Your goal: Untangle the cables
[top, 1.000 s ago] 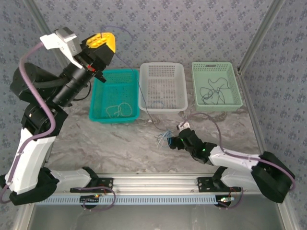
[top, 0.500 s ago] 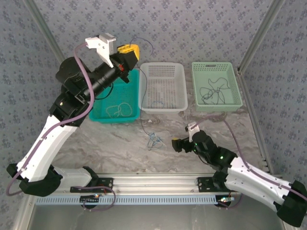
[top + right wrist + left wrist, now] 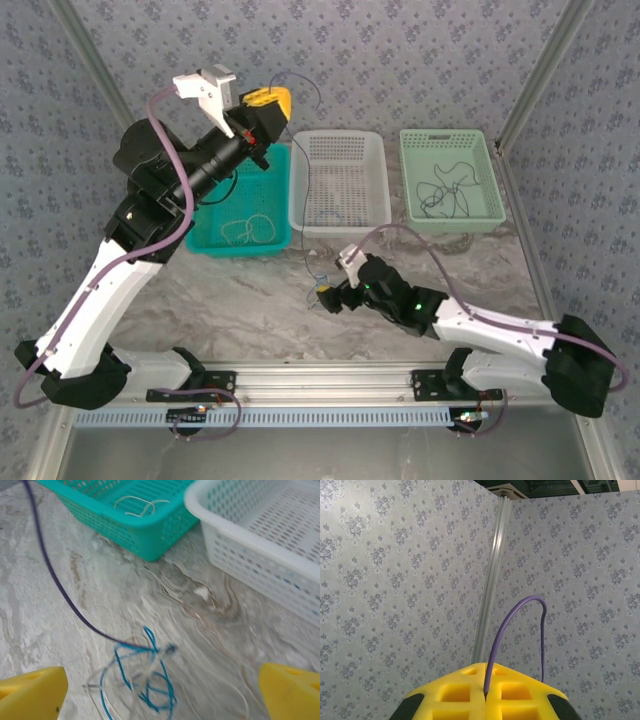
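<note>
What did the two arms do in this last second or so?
The left claw, shut on the purple cable, swung right toward the white basket. The right claw drew back, then returned, open, over the blue tangle, which had slid left. The teal basket and green basket stayed put.

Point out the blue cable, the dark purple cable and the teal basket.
blue cable [image 3: 151, 642], right wrist view, knot of the tangle.
dark purple cable [image 3: 494, 650], left wrist view, rising strand.
teal basket [image 3: 238, 249], top external view, near wall.
</note>
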